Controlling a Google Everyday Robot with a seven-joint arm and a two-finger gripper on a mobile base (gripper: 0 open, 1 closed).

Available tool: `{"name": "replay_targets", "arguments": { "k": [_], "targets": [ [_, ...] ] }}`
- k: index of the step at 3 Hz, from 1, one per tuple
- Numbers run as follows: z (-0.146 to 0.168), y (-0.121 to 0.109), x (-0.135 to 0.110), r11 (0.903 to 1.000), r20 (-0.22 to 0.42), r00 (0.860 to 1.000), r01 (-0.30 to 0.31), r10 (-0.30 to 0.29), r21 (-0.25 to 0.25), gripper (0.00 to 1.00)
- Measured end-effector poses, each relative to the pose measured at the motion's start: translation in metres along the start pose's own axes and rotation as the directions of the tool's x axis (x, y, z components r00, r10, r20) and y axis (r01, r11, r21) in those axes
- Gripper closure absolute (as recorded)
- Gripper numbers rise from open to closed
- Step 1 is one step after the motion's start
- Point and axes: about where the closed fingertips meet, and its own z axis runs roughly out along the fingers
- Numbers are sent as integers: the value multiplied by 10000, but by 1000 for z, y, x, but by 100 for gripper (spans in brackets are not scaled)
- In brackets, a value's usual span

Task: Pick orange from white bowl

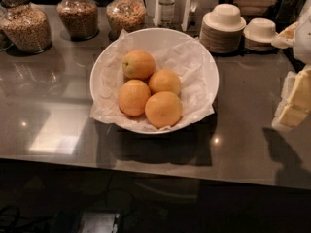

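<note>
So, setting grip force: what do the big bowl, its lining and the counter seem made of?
White bowl: likely glazed ceramic, smooth glossy rim. Lining: thin paper, crumpled and creased. Counter: polished dark stone or laminate, mirror-like sheen. The gripper sits at the right edge, apart from the bowl.
</note>
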Motion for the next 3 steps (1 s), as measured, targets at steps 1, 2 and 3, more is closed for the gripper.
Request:
{"name": "replay_targets", "arguments": {
  "k": [1, 2, 3],
  "targets": [
    [0, 0, 0, 10000, 0, 10000, 0, 0, 0, 0],
    [-2, 5, -21, 9995, 702, 9971, 310, -303, -87, 0],
    [-24, 13, -89, 9941, 2373, 9671, 1026, -914, -354, 0]
  ]
}}
